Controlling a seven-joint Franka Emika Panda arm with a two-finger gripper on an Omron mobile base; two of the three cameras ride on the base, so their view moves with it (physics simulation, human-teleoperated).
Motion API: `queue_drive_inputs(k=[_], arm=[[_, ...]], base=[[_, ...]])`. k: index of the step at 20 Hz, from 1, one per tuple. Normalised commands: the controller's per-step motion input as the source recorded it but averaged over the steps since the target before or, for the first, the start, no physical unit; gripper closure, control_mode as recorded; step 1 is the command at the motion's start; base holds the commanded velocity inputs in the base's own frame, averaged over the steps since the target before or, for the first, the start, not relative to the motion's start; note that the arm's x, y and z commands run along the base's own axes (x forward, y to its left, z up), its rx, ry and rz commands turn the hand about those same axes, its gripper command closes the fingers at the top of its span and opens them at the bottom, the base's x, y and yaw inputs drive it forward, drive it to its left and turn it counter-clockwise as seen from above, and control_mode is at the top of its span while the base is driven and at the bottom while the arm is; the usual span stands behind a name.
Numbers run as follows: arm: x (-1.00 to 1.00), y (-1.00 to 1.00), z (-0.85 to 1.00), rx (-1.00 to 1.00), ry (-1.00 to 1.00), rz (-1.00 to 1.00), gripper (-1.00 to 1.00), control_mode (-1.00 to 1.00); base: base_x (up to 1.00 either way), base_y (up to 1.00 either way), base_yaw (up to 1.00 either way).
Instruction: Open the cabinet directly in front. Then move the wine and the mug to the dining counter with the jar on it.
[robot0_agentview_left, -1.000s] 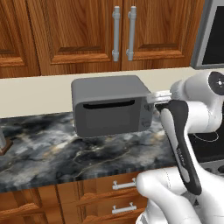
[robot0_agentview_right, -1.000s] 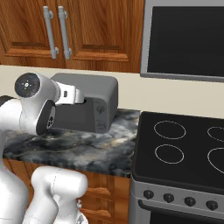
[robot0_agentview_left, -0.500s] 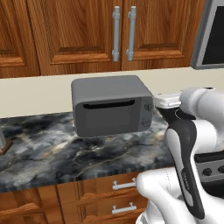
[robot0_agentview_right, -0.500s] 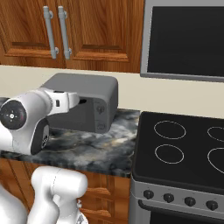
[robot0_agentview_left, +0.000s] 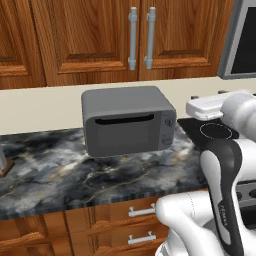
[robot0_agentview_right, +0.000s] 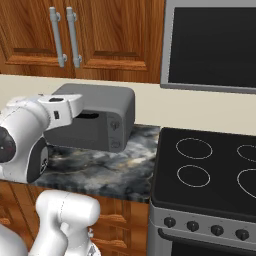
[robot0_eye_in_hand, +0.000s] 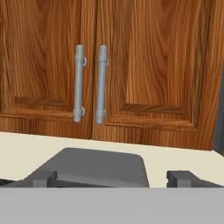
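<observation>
cabinet (robot0_eye_in_hand: 109, 74) | upper centre of frame, both doors shut, paired bar handles (robot0_eye_in_hand: 89, 83) at the middle seam | step: opening, not begun | hand (robot0_eye_in_hand: 113, 178) open, empty, low, above microwave (robot0_agentview_left: 127, 120) | next: rise to one handle, close on it, pull.

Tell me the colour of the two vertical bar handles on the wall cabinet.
Grey, on the reddish-brown wooden cabinet's long vertical bar handles; clearest in the hand view.

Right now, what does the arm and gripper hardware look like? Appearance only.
The arm is glossy white, built of rounded shell segments, with a dark charcoal band along the link. A round dark joint cap with a small red mark sits on the big white housing. The hand is a flat white block. The gripper has two small dark grey, squared finger tips. No cables visible.
</observation>
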Motion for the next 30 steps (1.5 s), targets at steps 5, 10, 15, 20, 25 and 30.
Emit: queue_drive_inputs(k=[5,10,15,20,25,30], arm=[[-0.13,0.07,0.0,0.0,-0.11,0.0,-1.0,-1.0],[0.0,0.37,0.25,0.0,-0.14,0.0,-1.0,-1.0],[0.03,0.27,0.27,0.0,-0.08,0.0,-1.0,-1.0],[0.34,0.15,0.18,0.0,0.0,0.0,-1.0,-1.0],[0.43,0.0,0.06,0.0,0.0,0.01,-1.0,-1.0],[0.61,0.0,0.0,0.0,0.0,0.02,-1.0,-1.0]], base=[[0.0,0.0,0.0],[0.0,0.0,0.0],[0.0,0.0,0.0],[0.0,0.0,0.0],[0.0,0.0,0.0],[0.0,0.0,0.0]])
